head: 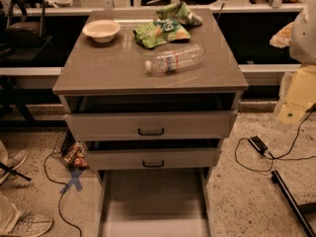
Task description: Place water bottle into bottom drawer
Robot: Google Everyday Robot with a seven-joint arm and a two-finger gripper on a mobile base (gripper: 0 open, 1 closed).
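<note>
The water bottle (174, 58) lies on its side on the grey cabinet top (98, 68), white cap pointing left, label band around its middle. The bottom drawer (153, 201) is pulled far out at floor level, and its pale grey floor shows nothing in it. My gripper (294, 100) is the pale, blurred shape at the right edge, off to the right of the cabinet. It is well apart from the bottle and holds nothing that I can see.
A white bowl (101, 30) and green snack bags (160, 32) lie behind the bottle. The two upper drawers (150, 125) stand slightly ajar. Cables and a power adapter (257, 143) lie on the floor at right. A snack bag (74, 156) and shoes (24, 224) are at left.
</note>
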